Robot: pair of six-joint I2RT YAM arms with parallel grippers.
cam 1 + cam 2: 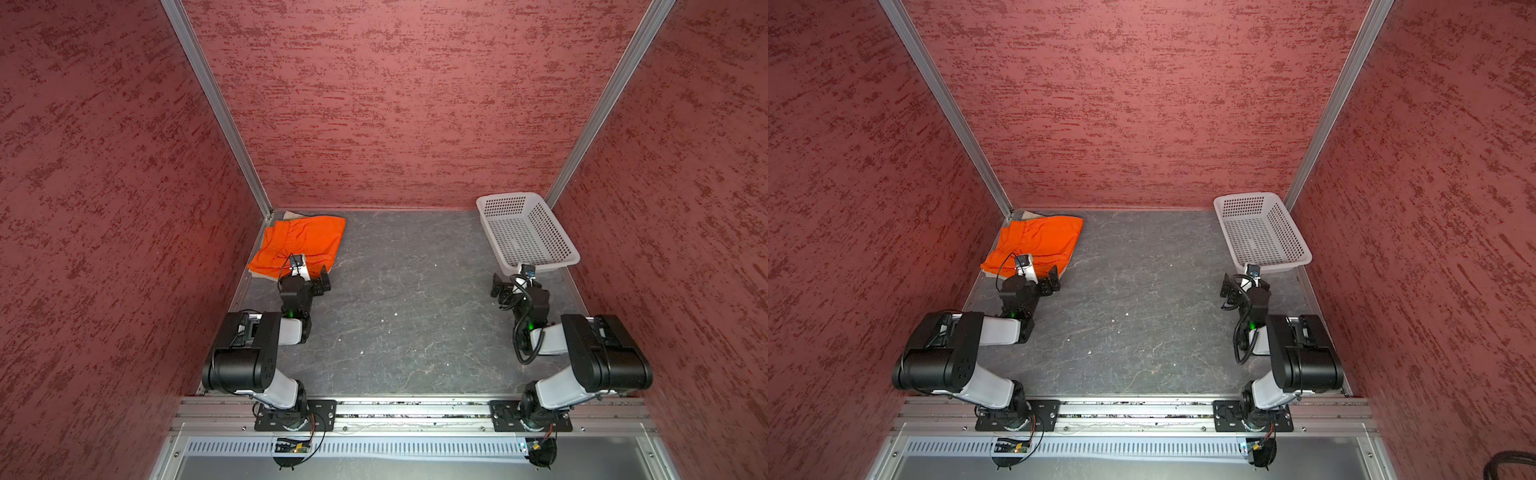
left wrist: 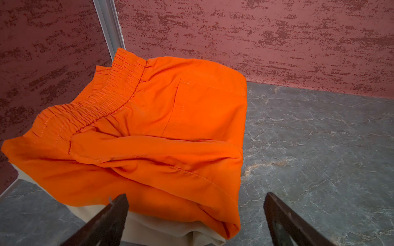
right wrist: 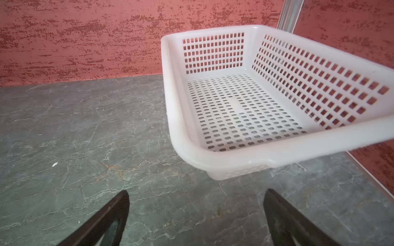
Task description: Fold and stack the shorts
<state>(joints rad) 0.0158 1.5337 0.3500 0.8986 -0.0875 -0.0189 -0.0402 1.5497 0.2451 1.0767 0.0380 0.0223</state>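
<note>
Top views: the orange shorts [image 1: 303, 243] lay folded at the eleven o'clock corner of the table [image 1: 415, 311], stacked on the beige shorts [image 1: 292, 215]. A white basket [image 1: 509, 196] stood at one o'clock.

Left wrist view: the left gripper [image 2: 197, 197] stood wide apart and empty, just beside the stack; beige cloth showed beneath the orange.

Right wrist view: the right gripper [image 3: 196, 193] stood wide apart and empty over bare table, near the basket.
</note>
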